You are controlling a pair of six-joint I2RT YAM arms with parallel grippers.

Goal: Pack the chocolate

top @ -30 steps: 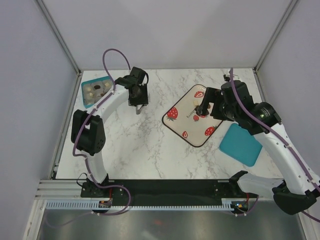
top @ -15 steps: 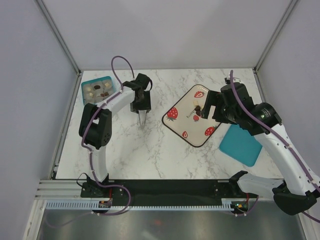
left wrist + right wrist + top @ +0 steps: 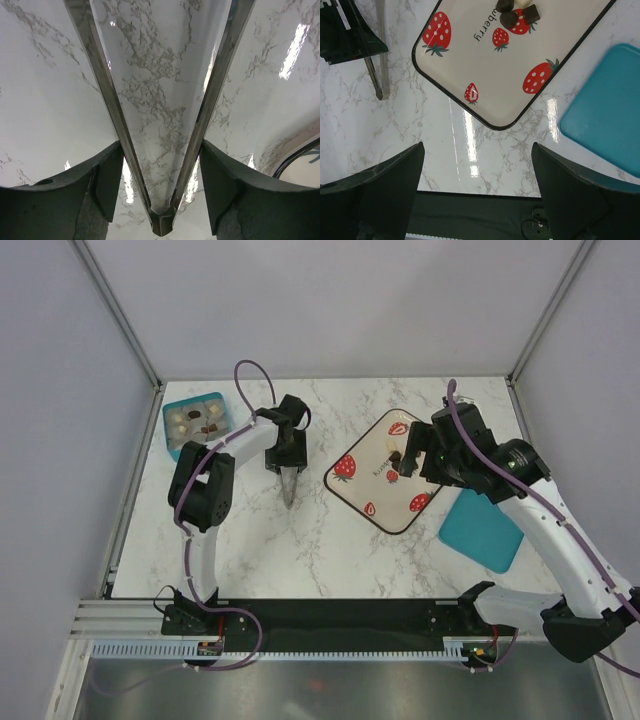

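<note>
We log the left gripper (image 3: 283,455) clamped on the metal tongs (image 3: 289,485), tips pointing near, with the chocolate (image 3: 508,19) to their right on the strawberry tray (image 3: 385,490), by the spread, empty right gripper (image 3: 477,150).

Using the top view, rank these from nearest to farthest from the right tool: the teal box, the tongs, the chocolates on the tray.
1. Chocolates: on the tray, right beside the right tool.
2. Tongs: mid-table, off to the left.
3. Teal box: far-left corner of the table.
</note>
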